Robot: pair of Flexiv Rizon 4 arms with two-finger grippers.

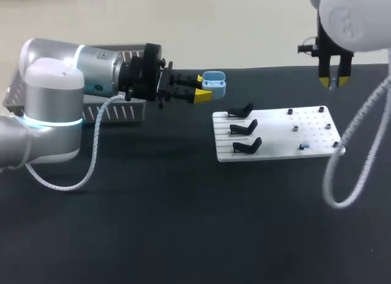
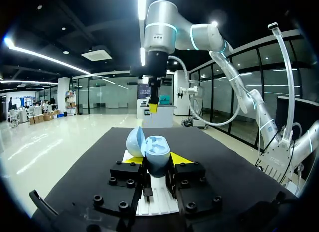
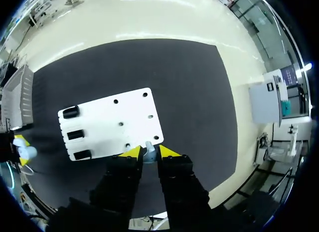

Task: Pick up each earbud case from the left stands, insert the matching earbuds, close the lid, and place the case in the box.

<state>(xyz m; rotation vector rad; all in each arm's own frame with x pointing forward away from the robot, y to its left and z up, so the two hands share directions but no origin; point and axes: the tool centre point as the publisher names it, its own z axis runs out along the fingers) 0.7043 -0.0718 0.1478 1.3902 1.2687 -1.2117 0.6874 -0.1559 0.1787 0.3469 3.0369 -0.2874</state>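
Clamped from both sides by the left claw (image 2: 157, 161), the pale-blue earbud case (image 2: 155, 151) has its lid swung open. It is held off the desk (image 1: 183, 223), near the stand end of the white board (image 1: 275, 137) with its three bare stands (image 1: 244, 128). For a clean insert, I'd hold the case level and steady, then lower the earbud (image 3: 147, 150) straight into its matching well. High over the board's other end, the right claw (image 3: 146, 153) hangs with tips nearly together, seemingly pinching that small pale piece.
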